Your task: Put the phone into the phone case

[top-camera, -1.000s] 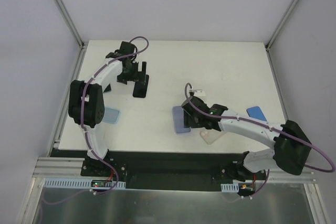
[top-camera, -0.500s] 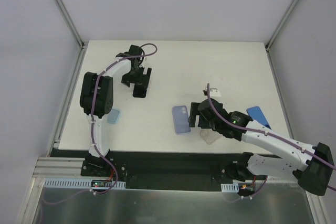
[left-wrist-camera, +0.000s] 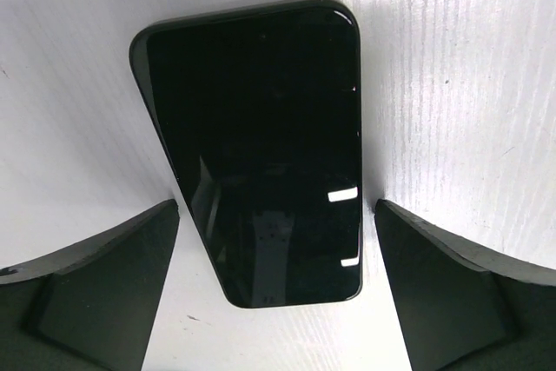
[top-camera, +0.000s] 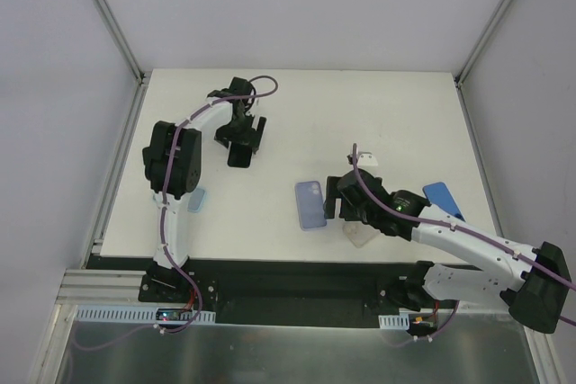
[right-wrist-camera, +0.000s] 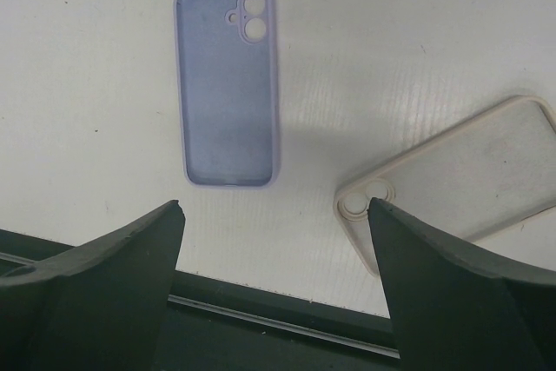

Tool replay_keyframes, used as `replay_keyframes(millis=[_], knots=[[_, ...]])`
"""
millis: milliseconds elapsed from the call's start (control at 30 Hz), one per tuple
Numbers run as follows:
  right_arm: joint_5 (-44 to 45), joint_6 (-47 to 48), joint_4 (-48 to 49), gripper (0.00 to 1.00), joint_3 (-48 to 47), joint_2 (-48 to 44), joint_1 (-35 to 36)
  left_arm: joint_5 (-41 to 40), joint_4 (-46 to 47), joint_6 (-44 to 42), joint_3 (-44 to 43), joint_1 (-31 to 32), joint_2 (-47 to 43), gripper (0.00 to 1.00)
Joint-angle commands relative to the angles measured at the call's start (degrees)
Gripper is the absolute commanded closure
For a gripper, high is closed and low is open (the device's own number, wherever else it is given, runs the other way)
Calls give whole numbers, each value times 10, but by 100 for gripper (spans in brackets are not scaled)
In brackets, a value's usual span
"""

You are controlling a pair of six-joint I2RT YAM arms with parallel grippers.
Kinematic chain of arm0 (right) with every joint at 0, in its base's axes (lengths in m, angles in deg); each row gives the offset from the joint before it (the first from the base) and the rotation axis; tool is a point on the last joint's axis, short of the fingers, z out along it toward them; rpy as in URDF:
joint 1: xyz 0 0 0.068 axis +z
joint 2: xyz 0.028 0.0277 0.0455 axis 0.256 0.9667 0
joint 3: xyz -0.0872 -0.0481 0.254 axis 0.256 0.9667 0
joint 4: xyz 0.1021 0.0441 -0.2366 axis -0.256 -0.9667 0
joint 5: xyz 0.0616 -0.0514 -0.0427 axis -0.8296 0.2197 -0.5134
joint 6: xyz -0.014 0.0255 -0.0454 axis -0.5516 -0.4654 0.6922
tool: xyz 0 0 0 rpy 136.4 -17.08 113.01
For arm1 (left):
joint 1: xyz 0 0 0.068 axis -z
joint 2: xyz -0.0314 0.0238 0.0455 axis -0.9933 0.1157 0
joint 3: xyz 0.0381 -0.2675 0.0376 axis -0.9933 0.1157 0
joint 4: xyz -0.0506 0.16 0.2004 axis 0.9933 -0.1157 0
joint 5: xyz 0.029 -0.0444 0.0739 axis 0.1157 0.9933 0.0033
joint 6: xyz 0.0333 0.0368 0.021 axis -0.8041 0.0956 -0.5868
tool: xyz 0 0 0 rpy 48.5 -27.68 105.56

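The black phone (left-wrist-camera: 261, 145) lies screen up on the white table (top-camera: 378, 114), toward the back left (top-camera: 241, 156). My left gripper (left-wrist-camera: 276, 215) hangs open right over it (top-camera: 245, 136), one finger on each side of the phone's near end and not touching it. A lavender phone case (right-wrist-camera: 228, 84) lies hollow side up near the table's middle (top-camera: 311, 204). My right gripper (right-wrist-camera: 274, 210) is open and empty just to the right of this case (top-camera: 334, 198).
A clear beige case (right-wrist-camera: 460, 180) lies camera holes toward me beside the right gripper, near the front edge (top-camera: 360, 235). A blue case (top-camera: 441, 195) sits at the right, a pale blue one (top-camera: 197, 200) at the left beside the left arm.
My right gripper has opened and drawn back to the right. The left arm has swung a little right, bringing its open gripper over the phone.
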Motion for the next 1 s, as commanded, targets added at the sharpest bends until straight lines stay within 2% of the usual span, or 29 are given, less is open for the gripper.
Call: replay_keyframes(millis=[0,133,200,400,500,633,767,900,967], knots=[[19,1,-6,11,-1,-4,1,-19,-9,-7,-10,10,17,9],[22,-13,1,11,4,-12,2,-17,-9,11,0,10,8,29],[22,-21,15,11,13,-16,0,-15,-9,21,9,10,-6,33],[6,-61,45,12,0,-21,-24,82,-8,68,37,9,-53,53],[-23,-80,79,19,-4,-17,-54,109,-9,94,55,9,-77,61],[-59,-81,120,25,-34,23,-101,139,-4,131,84,10,-109,66],[-139,-94,142,30,-84,96,-155,177,21,150,143,11,-153,68],[-214,-109,223,34,-108,181,-165,213,58,166,192,11,-189,69],[-262,-123,229,36,-135,216,-166,237,79,173,217,12,-204,69]])
